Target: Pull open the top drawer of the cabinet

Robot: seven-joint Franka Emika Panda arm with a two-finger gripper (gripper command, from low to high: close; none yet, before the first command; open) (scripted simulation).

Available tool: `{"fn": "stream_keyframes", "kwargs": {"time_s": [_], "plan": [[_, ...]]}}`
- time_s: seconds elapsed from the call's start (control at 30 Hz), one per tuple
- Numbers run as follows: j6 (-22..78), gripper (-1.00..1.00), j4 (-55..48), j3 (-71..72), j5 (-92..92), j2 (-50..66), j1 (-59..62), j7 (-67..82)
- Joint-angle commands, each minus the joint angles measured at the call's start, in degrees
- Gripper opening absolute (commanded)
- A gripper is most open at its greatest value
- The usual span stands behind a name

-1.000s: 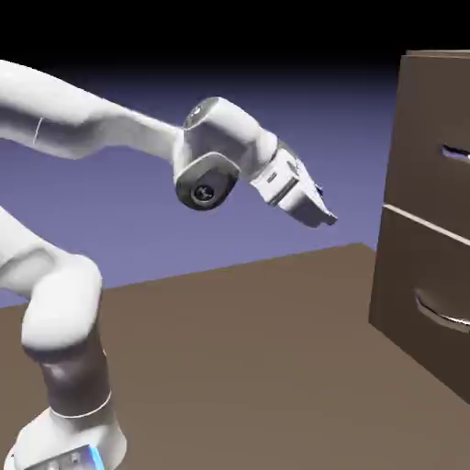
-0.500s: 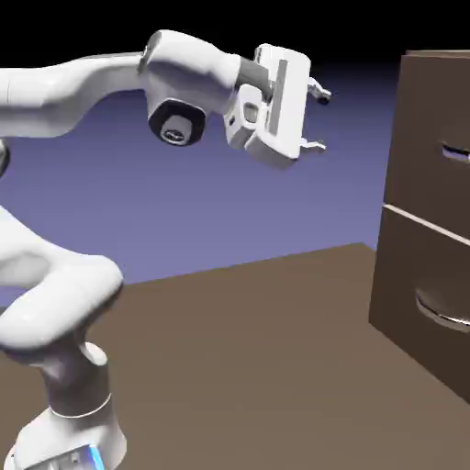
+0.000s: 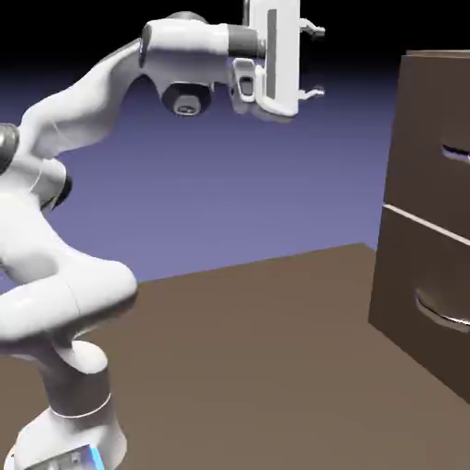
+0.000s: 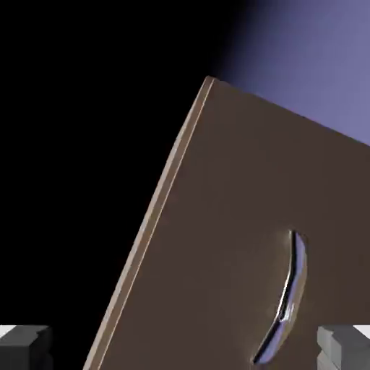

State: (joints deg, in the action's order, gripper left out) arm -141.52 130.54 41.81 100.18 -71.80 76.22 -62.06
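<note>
Brown and flat, the top drawer front (image 3: 427, 138) with its curved silver bar handle (image 4: 285, 300) is sitting closed in the upper part of the tall brown boxy cabinet (image 3: 390, 266), on the exterior view's right, above the like-handled lower drawer front (image 3: 418, 335); the white two-finger gripper (image 3: 315, 61) is facing it from well apart, its fingers spreading wide, holding nothing

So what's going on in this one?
The robot arm has its gripper raised in front of the cabinet, open and holding nothing. The fingertips point toward the cabinet but stand well apart from it. In the hand view, the top drawer and its curved silver handle are ahead. The drawer is shut, so the pull hasn't begun.
</note>
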Motion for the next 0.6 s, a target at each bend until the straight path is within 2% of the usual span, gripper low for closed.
{"fn": "stream_keyframes", "kwargs": {"time_s": [0.0,0.57], "plan": [[0.81,0.0,-0.76,1.04,2.5,-0.97,1.92,-0.49],[14.55,0.0,-13.64,18.72,44.86,-17.52,34.43,-8.78]]}}
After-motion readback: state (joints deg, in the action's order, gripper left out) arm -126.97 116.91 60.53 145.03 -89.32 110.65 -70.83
